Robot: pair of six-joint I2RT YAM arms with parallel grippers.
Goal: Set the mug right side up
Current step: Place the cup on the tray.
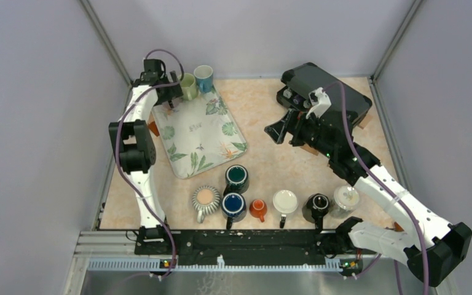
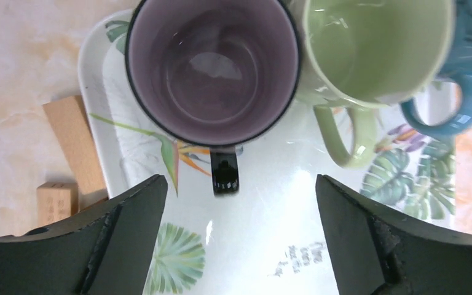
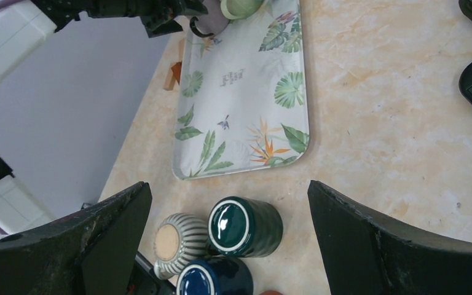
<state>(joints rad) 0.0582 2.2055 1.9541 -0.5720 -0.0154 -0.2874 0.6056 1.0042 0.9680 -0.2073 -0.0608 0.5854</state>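
1. Left wrist view. The mug stands at the edge of the tray. Its mouth opens toward my camera, so its long axis runs vertical and I judge it right side up. The handle points back toward the left gripper. The jaws are spread wide, clear of the mug and grasping nothing. A green mug sits just beside it, perhaps touching.
2. Top external view. My left arm reaches to the tray's far left corner and covers the mug there. The right gripper hangs over mid-table, well apart, so the left arm is much the nearer. I judge that the coming move is a retreat that must stay clear of the handle.
3. Right wrist view. The right jaws are spread wide and empty above a teal mug resting base-up. The task's mug shows at the tray's far end.
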